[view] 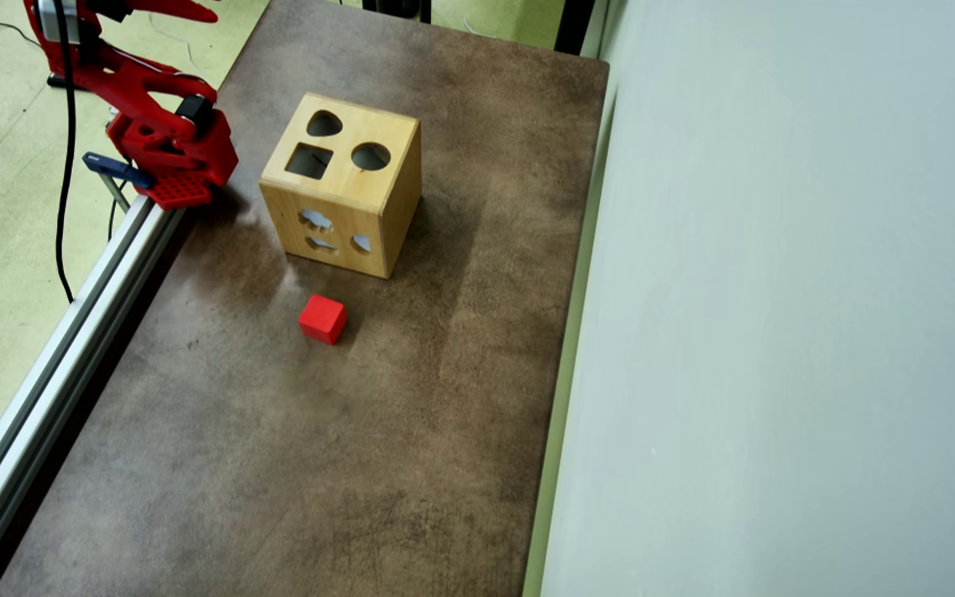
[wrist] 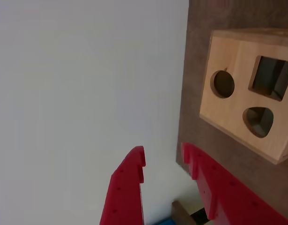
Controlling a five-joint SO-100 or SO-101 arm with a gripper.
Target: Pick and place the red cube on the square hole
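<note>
The red cube (view: 322, 318) lies on the brown table, a little in front of the light wooden box (view: 345, 186) in the overhead view; the wrist view does not show it. On the box's top face the square hole (view: 309, 161) sits beside a round cutout and a teardrop cutout. In the wrist view the box (wrist: 228, 117) is at the right with the square hole (wrist: 271, 77) at its far right. My gripper (wrist: 163, 151) is open with nothing between its red fingers (wrist: 125, 187), well apart from the box. The red arm (view: 154, 133) stands folded at the table's top left corner.
A pale wall (view: 776, 290) runs along the right side of the table (view: 278, 464) in the overhead view. An aluminium rail (view: 55, 356) borders the left edge. A black cable (view: 63, 166) hangs over the green floor by the arm's base.
</note>
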